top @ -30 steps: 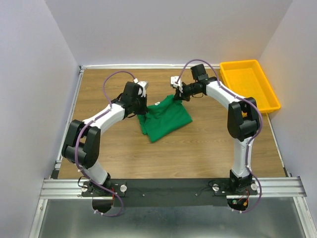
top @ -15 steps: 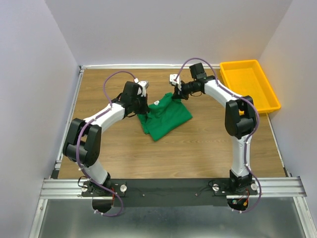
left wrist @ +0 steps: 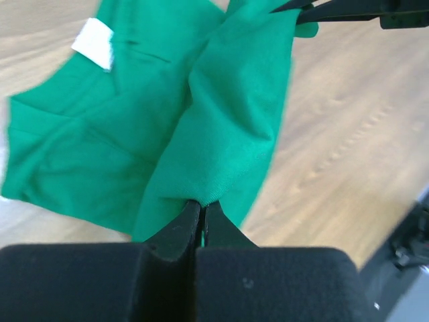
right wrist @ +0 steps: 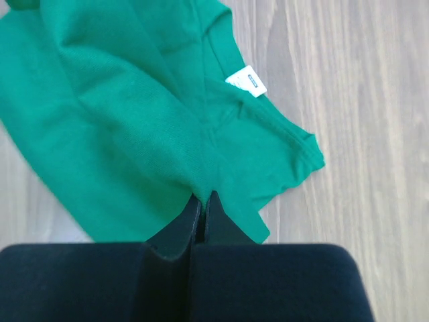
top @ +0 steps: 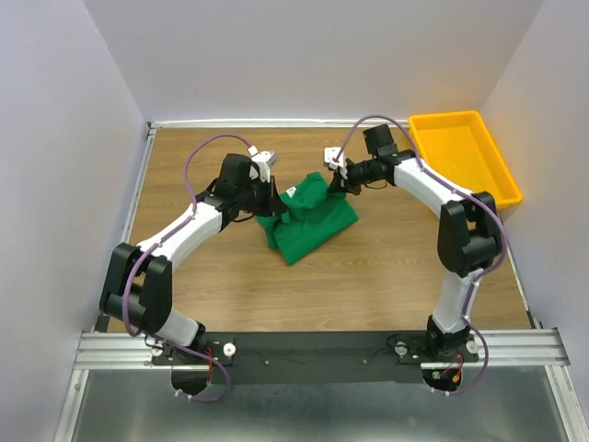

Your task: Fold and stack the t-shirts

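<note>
Walls are closing in the bench at 9, 12 and 3 o'clock. The tray is sitting in the 2 o'clock corner, with bare wood showing toward 6. The t-shirt is lying crumpled mid-bench, a ridge of cloth running between both grips. The left jaws are pinching its 10 o'clock edge, the right jaws its 1 o'clock edge.

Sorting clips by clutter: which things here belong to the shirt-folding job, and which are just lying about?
In the job: t-shirt; left gripper, shut on its cloth; right gripper, shut on its cloth.
Lying about: yellow tray, far right corner.
</note>
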`<state>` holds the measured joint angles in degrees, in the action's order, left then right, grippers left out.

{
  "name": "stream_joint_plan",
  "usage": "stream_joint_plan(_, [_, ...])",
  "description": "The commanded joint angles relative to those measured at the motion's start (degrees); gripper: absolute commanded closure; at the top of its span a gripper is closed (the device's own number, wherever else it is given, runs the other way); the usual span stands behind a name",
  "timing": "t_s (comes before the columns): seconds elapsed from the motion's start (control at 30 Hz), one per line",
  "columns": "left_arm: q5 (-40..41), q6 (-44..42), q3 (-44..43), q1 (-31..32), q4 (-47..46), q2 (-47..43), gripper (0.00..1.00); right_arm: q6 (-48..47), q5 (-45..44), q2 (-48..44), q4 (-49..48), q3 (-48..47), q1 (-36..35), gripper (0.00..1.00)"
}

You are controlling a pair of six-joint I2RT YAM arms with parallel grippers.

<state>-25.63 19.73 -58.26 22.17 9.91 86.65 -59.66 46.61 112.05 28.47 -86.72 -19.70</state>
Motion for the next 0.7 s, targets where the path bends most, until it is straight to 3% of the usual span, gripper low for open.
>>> stream_joint_plan(0.0, [-5.7, 3.1, 3.6, 2.3, -2.3, -5.1, 1.0, -1.7, 0.8, -7.7, 0.2, 7.2, 1.1, 0.99])
stream_joint_plan(0.17, [-5.8, 8.0, 6.6, 8.8, -4.5, -8.4, 1.0, -3.5, 1.1, -19.6, 0.4, 17.3, 2.2, 0.99])
stream_joint_plan(0.43, [-1.4, 18.6, 10.4, 24.2, -8.2, -12.6, 1.0, -6.6, -3.3, -38.4, 1.7, 34.0, 3.0, 1.0])
stream_joint_plan(0.67, [2.9, 24.4, 16.3, 29.2, -9.6, -15.6, 1.0, -6.4, -6.0, -46.0, 1.6, 41.5, 3.4, 0.99])
